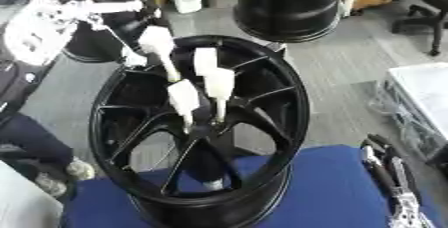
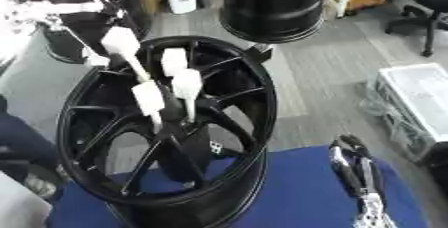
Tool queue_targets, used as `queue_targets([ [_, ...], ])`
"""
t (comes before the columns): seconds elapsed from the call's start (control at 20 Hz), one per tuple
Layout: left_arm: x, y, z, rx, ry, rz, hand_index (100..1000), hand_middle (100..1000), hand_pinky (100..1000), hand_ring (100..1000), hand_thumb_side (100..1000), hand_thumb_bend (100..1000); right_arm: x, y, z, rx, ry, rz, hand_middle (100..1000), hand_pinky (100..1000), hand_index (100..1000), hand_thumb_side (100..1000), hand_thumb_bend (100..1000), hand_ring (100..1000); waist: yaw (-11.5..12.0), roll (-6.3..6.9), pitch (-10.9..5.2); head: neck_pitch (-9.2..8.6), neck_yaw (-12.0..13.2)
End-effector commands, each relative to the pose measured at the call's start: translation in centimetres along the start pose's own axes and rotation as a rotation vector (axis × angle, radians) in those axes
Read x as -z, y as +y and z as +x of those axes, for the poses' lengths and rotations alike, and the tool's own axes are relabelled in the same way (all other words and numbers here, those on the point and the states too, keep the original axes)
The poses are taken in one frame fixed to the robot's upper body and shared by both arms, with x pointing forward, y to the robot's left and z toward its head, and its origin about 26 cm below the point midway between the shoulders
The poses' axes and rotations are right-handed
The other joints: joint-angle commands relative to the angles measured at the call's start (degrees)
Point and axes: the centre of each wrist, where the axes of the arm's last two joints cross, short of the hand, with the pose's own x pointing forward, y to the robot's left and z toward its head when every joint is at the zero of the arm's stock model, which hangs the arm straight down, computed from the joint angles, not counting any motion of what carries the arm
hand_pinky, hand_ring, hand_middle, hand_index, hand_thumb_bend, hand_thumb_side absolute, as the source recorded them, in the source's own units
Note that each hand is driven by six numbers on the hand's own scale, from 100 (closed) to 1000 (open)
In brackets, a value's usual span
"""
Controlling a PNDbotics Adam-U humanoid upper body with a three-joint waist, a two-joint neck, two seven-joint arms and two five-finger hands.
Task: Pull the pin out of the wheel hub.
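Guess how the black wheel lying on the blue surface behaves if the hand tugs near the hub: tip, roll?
The wheel lies flat on its side on the blue surface, so it is unlikely to tip or roll. It looks rigid, probably heavy. The left hand has its fingers away from the hub; the right hand is idle.

No readable text, label, brand or number anywhere. Only candidate: small pale mark on wheel point(image 2: 166, 132) spoke, about 5 o'clock from hub, too blurred to read. White box point(image 2: 416, 104) at 3 o'clock: no lettering made out.
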Motion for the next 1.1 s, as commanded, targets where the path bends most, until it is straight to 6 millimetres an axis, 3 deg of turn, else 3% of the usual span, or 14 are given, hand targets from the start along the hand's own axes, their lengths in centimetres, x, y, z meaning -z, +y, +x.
queue_targets([
  [0.05,-5.0,3.1,0.1,0.149,-0.049,-0.081,566,375,608,681,100,186,0.4,-0.9,0.3,-0.017,-0.015,-0.022,983,716,868,696,100,846,0.59,-0.16,-0.75,-0.1,-0.3],
  [0.25,-10.2,2.6,-1.7,0.06,0.061,-0.022,564,373,597,697,100,191,0.4,-1.3,0.2,-0.015,-0.009,-0.051,983,716,868,711,100,847,1.99,-0.28,-0.36,-0.1,-1.28],
  [0.45,-15.8,0.6,-4.4,-0.065,0.247,-0.027,581,389,596,709,100,201,0.5,-1.2,0.5,-0.01,-0.017,-0.056,983,716,868,694,100,847,2.27,-0.7,0.18,-0.1,-1.03],
  [0.6,-18.2,-2.5,-6.6,-0.184,0.369,-0.044,595,403,599,714,100,214,0.7,-1.2,0.6,-0.003,-0.02,-0.062,983,716,868,693,100,846,2.48,-1.12,0.51,-0.1,-0.69],
  [0.8,-20.6,-8.4,-9.4,-0.372,0.525,-0.024,701,522,644,832,100,309,0.7,-1.0,0.7,0.005,-0.021,-0.065,983,716,868,700,100,846,2.37,-1.51,0.77,-0.1,-0.56],
  [0.85,-21.2,-10.1,-10.0,-0.42,0.566,-0.015,823,661,706,933,174,565,0.7,-1.0,0.7,0.006,-0.02,-0.063,983,716,868,705,100,847,2.2,-1.6,0.78,-0.1,-0.47],
  [0.9,-22.0,-11.7,-10.5,-0.466,0.609,-0.004,837,676,714,943,196,593,0.7,-0.9,0.7,0.006,-0.02,-0.058,983,716,868,705,100,847,1.95,-1.65,0.75,-0.1,-0.24],
  [0.95,-22.9,-13.2,-10.9,-0.507,0.653,0.008,895,753,766,999,311,758,0.7,-0.8,0.8,0.007,-0.02,-0.056,983,716,868,706,100,846,1.79,-1.72,0.74,-0.1,-0.08],
  [1.0,-23.9,-14.7,-11.1,-0.54,0.695,0.019,924,796,797,1000,366,849,0.7,-0.8,0.8,0.007,-0.019,-0.054,983,716,868,712,100,846,1.64,-1.75,0.7,-0.1,0.1],
  [1.1,-25.4,-17.3,-11.3,-0.579,0.764,0.035,953,839,826,1000,405,904,0.7,-0.7,0.7,0.008,-0.018,-0.05,983,716,868,713,100,847,1.51,-1.79,0.63,-0.1,0.36],
])
